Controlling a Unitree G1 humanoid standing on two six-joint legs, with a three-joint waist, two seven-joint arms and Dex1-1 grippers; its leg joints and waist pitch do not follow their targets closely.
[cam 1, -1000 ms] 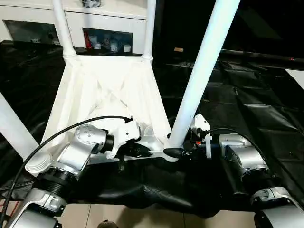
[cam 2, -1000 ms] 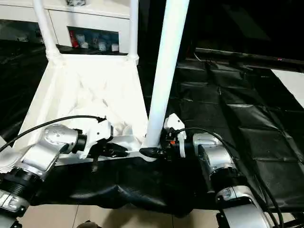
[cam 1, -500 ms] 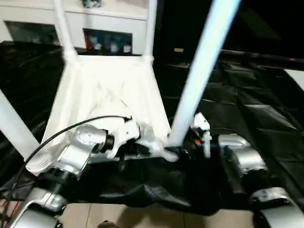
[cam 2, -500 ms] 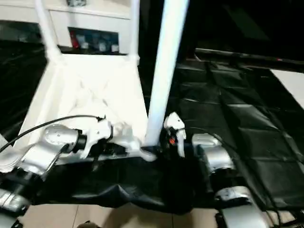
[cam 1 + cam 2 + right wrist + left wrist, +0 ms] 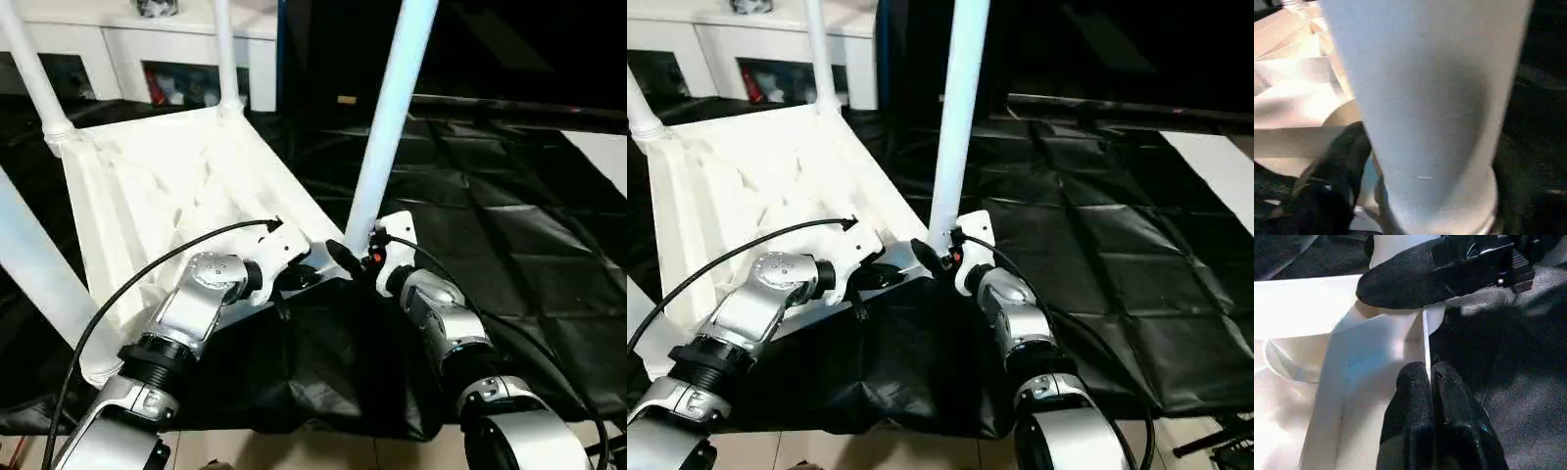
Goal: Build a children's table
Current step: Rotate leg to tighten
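Note:
The white table top (image 5: 167, 196) lies upside down on a black sheet, ribbed underside up. A leg stands in each corner socket. My left gripper (image 5: 1431, 377) is shut on the thin near rim (image 5: 1425, 333) of the top, beside the near right corner. The near right leg (image 5: 387, 127) rises steeply from that corner. My right gripper (image 5: 345, 259) grips this leg at its base; one black finger (image 5: 1430, 271) presses across the base, the other is hidden behind the leg (image 5: 1435, 98). The other legs stand at far left (image 5: 34, 73), far right (image 5: 225, 54) and near left (image 5: 34, 264).
A black sheet (image 5: 509, 225) covers the floor under and to the right of the table. A white cabinet with glass doors (image 5: 176, 39) stands behind the table. A black cable (image 5: 147, 284) loops over my left forearm. Bare tiled floor (image 5: 294, 450) shows nearest to me.
The view has shifted. The table's near right corner, with both grippers on it, has moved away from me, and the top has turned, its far legs swinging left.

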